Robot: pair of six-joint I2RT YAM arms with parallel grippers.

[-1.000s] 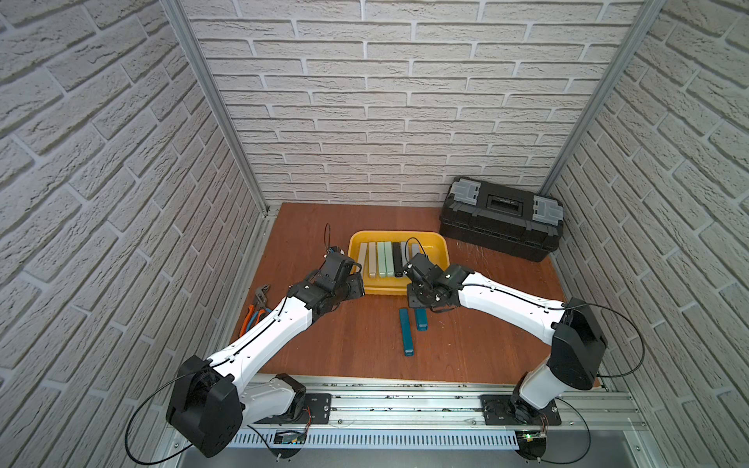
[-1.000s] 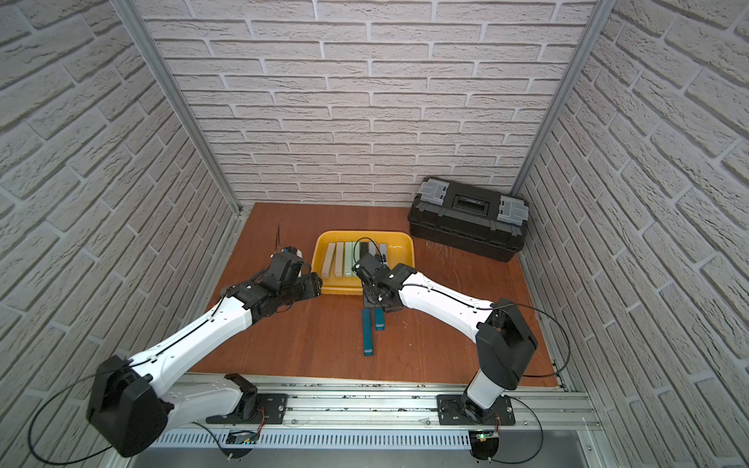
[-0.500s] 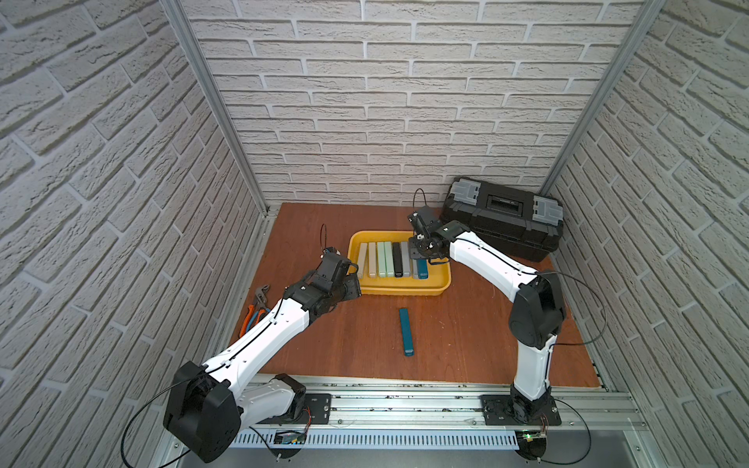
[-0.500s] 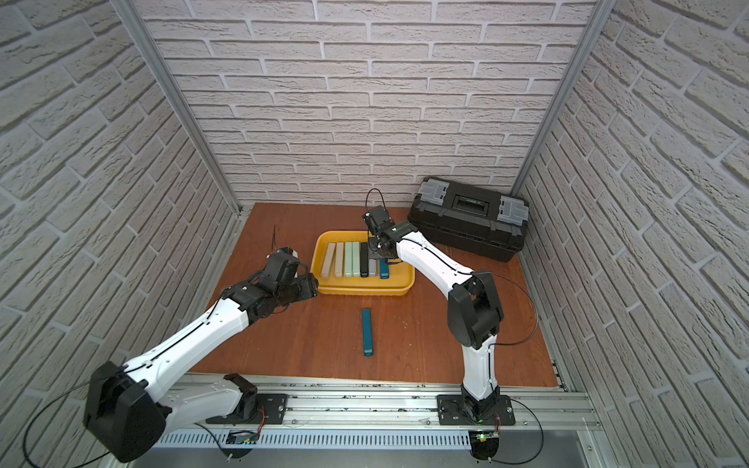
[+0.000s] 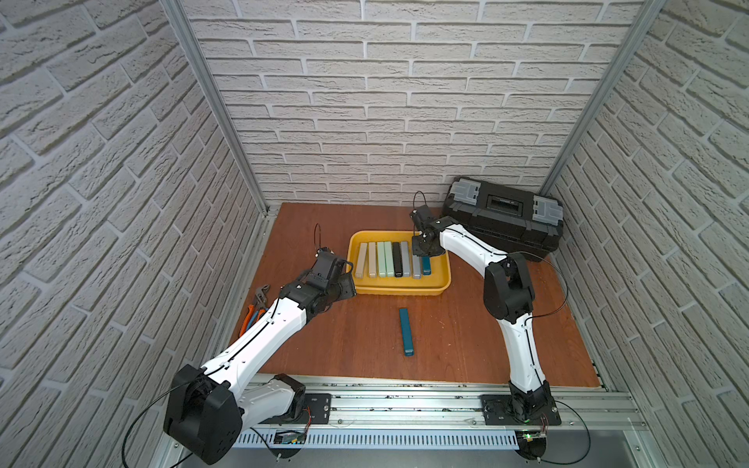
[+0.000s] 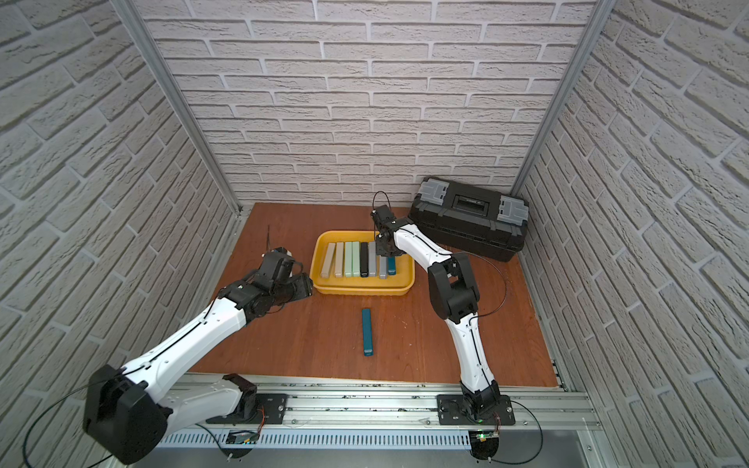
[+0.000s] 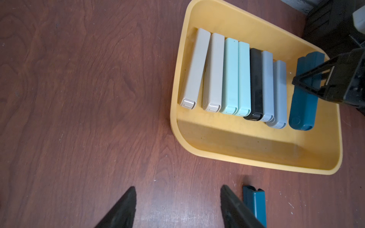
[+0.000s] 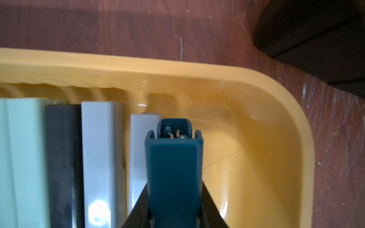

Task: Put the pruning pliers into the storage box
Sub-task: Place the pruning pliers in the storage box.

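The yellow storage box (image 5: 399,289) stands mid-table, also seen in a top view (image 6: 362,289). Inside it, several plastic bars lie side by side: beige, mint, black and grey. My right gripper (image 5: 421,253) reaches into the box's right end, shut on a teal bar (image 8: 174,158) held low beside the grey bar (image 8: 138,150). A second teal bar (image 5: 405,331) lies on the table in front of the box. My left gripper (image 7: 177,188) hovers open over bare wood left of the box, with nothing between its fingers.
A black toolbox (image 5: 502,221) with grey latches sits at the back right, close behind my right arm. Orange-handled pliers (image 5: 253,312) lie by the left wall. Brick walls enclose the table on three sides.
My right gripper has lifted one teal bar from the table in front of the box and carried it into the box's right end. The left arm has drawn back slightly.
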